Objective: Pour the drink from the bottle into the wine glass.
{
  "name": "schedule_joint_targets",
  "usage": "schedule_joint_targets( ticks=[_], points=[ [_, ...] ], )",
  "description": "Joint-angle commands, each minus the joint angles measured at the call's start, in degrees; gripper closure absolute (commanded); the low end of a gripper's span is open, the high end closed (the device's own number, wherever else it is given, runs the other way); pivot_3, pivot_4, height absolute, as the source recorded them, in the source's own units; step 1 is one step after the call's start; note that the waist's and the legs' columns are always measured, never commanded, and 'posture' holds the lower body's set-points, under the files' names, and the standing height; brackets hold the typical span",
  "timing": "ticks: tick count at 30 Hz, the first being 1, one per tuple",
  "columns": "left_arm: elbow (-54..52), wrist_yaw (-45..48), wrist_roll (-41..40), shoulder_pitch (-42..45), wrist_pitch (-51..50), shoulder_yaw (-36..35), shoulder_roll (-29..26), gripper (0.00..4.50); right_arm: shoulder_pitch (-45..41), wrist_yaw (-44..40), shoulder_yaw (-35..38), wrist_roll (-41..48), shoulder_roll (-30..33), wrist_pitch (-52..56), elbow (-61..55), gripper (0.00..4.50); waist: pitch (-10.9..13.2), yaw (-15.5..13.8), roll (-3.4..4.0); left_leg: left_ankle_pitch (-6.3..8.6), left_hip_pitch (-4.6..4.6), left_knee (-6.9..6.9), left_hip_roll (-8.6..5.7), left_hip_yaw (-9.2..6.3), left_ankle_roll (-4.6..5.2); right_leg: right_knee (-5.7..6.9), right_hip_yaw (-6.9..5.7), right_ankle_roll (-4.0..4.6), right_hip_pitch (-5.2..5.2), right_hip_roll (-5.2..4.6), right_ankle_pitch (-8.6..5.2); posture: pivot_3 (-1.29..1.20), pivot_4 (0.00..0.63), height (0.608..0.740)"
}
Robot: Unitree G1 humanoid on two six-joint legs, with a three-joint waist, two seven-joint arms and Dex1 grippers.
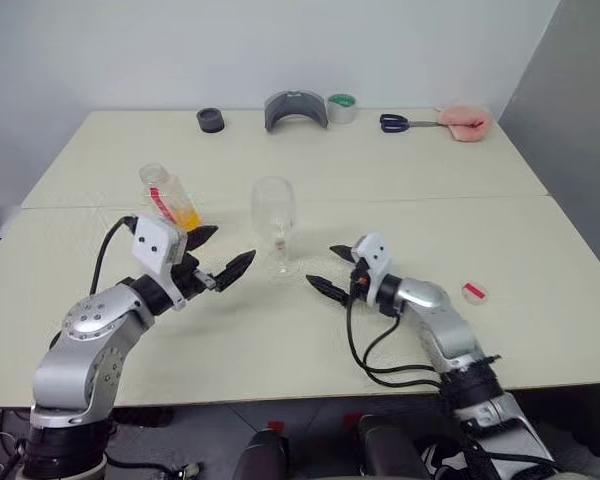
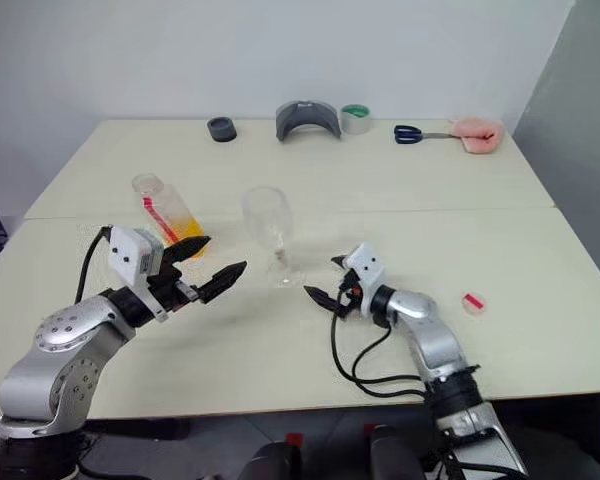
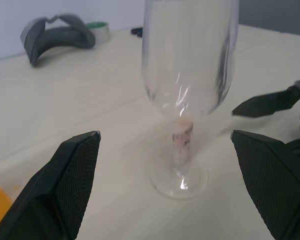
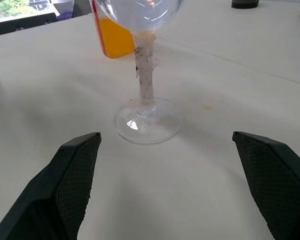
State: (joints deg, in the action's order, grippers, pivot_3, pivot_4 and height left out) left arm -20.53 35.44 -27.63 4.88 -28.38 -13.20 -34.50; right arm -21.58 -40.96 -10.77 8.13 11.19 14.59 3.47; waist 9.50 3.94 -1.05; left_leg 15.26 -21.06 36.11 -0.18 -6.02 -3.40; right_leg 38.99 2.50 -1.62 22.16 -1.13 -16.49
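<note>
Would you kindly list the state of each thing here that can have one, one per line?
wine glass: upright on the table, empty.
bottle: standing, uncapped, orange drink in its lower part.
cap: off the bottle, lying on the table.
left gripper: open, holding nothing.
right gripper: open, holding nothing.
scissors: lying closed at the far edge.

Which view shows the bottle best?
The right eye view: most of the bottle shows past the left hand, uncapped, orange drink at its base. The left eye view also has it partly behind that hand. The right wrist view catches just its orange base past the glass.
</note>
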Motion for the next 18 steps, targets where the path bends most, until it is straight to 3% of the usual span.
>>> schedule_joint_targets(
  ticks=[1, 8, 18],
  points=[
    [0.38, -2.39, 2.81, -2.21, 2.85, -1.37, 0.76, 0.00, 3.49, -1.22, 1.64, 3.40, 2.26, 0.87, -10.58, 0.02, 0.01, -0.27, -0.01, 0.00, 0.00, 0.00, 0.00, 0.00, 0.00, 0.00, 0.00, 0.00, 0.00, 0.00, 0.00, 0.00, 0.150, 0.740],
    [8.48, -10.49, 9.06, -3.31, 9.48, -3.81, 5.09, 0.00, 8.78, -6.16, 2.01, 10.23, 10.49, 6.63, -25.37, 0.02, 0.06, -0.91, -0.07, 0.00, 0.00, 0.00, 0.01, -0.02, 0.00, -0.04, -0.06, -0.02, -0.03, 0.00, -0.01, 0.00, 0.150, 0.740],
    [18.39, -13.41, 10.86, 2.72, 12.89, -4.90, 5.50, 0.00, 8.78, -5.84, 2.96, 15.54, 14.76, 11.85, -31.27, 0.02, 0.15, -1.37, -0.24, 0.00, -0.02, 0.01, -0.04, 0.01, 0.00, -0.06, -0.16, -0.02, -0.07, -0.02, -0.01, 0.00, 0.150, 0.740]
  ],
)
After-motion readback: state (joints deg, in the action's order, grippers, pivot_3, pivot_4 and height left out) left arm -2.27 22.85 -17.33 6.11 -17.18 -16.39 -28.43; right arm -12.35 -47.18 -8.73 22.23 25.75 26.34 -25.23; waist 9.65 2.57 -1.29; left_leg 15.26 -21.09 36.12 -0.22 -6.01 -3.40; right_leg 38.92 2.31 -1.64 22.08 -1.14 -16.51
